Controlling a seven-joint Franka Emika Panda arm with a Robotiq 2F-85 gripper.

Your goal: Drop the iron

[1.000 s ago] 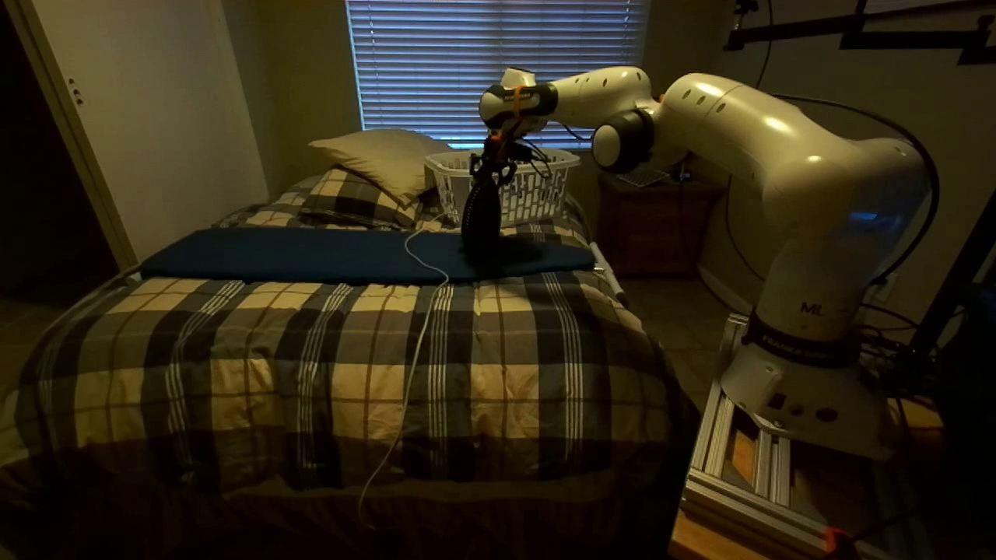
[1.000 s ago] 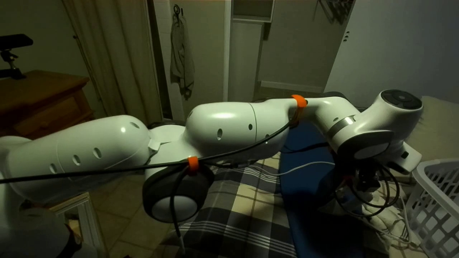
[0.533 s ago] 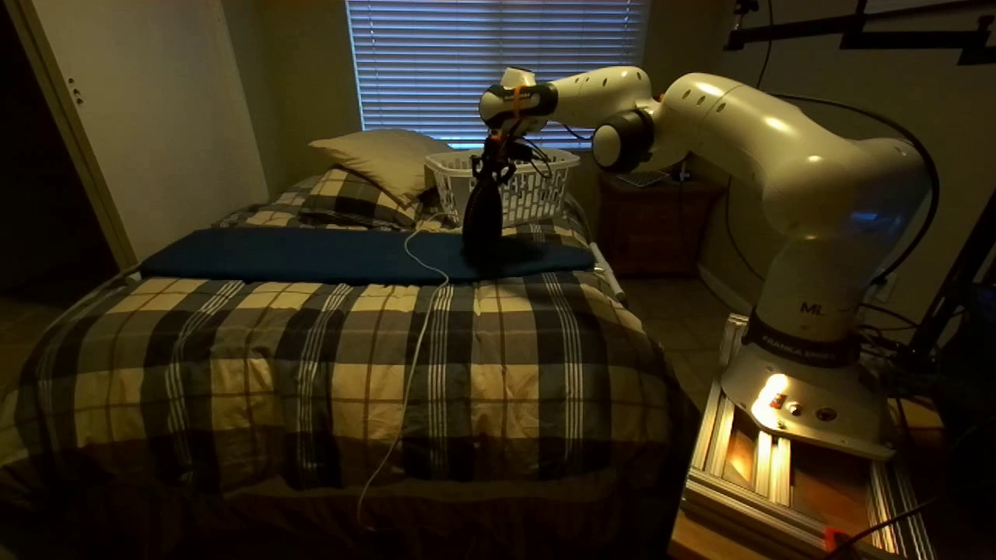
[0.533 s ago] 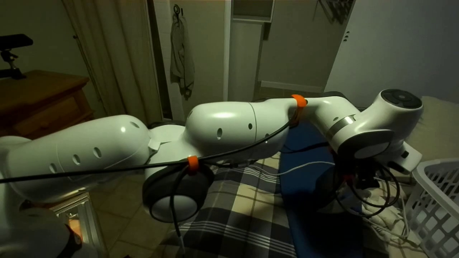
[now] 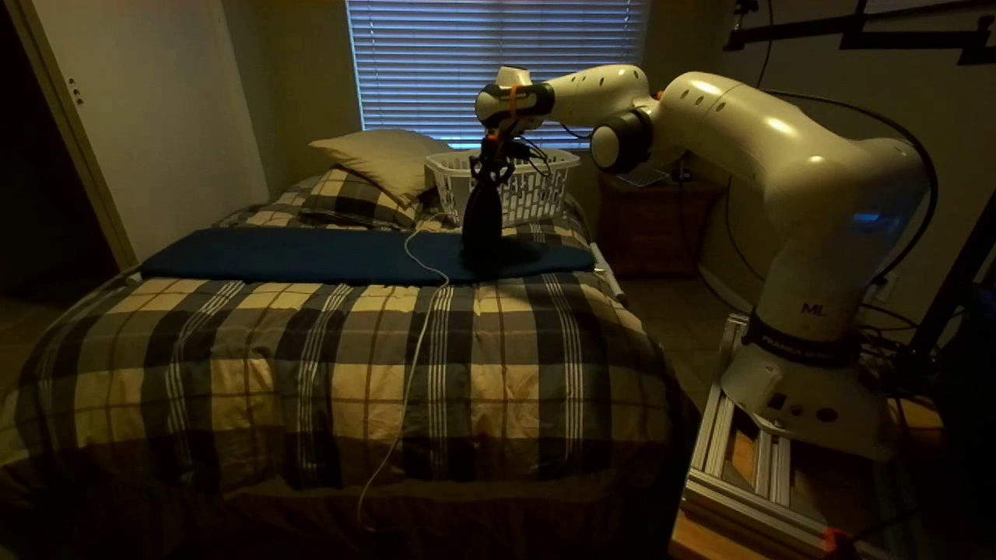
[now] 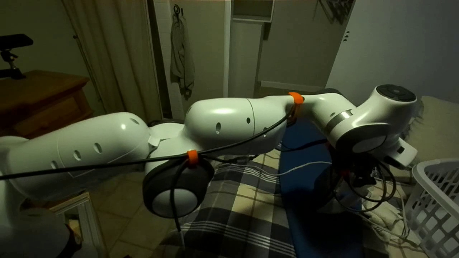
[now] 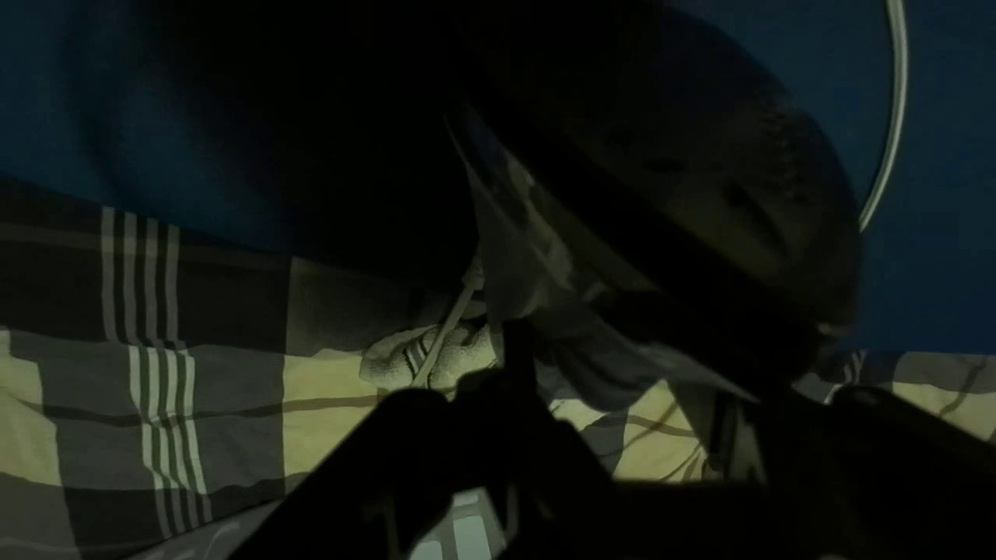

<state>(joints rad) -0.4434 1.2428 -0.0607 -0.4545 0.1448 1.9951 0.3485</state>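
The dark iron (image 5: 482,218) is upright over the blue ironing board (image 5: 311,253), nose end up. Whether its lower end rests on the board is too dark to tell. My gripper (image 5: 492,177) is at the iron's top with its fingers on both sides, partly closed. In the wrist view the iron (image 7: 739,171) fills the upper middle, blurred, with its pale soleplate (image 7: 513,249) facing left. My fingertips (image 7: 642,373) are dark there, and the iron spans the space between them; the contact itself is hidden in shadow. The iron's light cord (image 5: 424,334) runs over the board and bed.
A white laundry basket (image 5: 537,190) stands behind the iron and also shows in an exterior view (image 6: 430,179). Pillows (image 5: 385,159) lie at the bed's head. The plaid bed (image 5: 311,365) lies under the board. A black cable (image 6: 387,193) loops by my gripper.
My arm has shifted slightly left over the last half second. The iron looks almost unmoved. A bright light on the robot base showed half a second ago and is gone.
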